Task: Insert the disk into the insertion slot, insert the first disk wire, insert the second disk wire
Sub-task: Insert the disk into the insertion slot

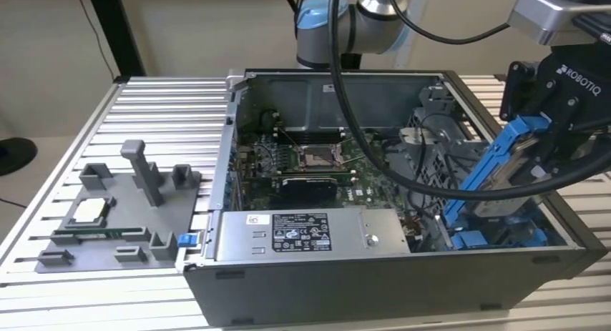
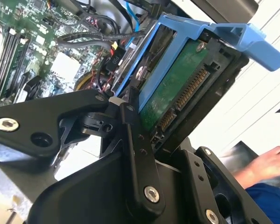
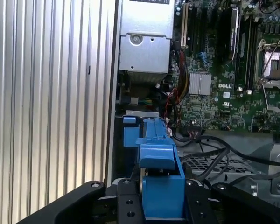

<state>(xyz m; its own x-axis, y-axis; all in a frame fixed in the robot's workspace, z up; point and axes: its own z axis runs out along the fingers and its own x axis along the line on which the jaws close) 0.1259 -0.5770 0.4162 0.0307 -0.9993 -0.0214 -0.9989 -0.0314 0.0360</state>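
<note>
Claw (image 1: 551,141) clamped on the disk (image 1: 496,166). Its long axis is steeply tilted, low end angled down toward the slot (image 1: 499,231) just beneath, at the case (image 1: 382,288) corner on the exterior view's right.

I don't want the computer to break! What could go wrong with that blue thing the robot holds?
The hand holds the disk tilted over the case, so it might jam on metal edges. Thick black cables hang right beside it and could snag or get pinched. Its bare connector could scrape something.
</note>
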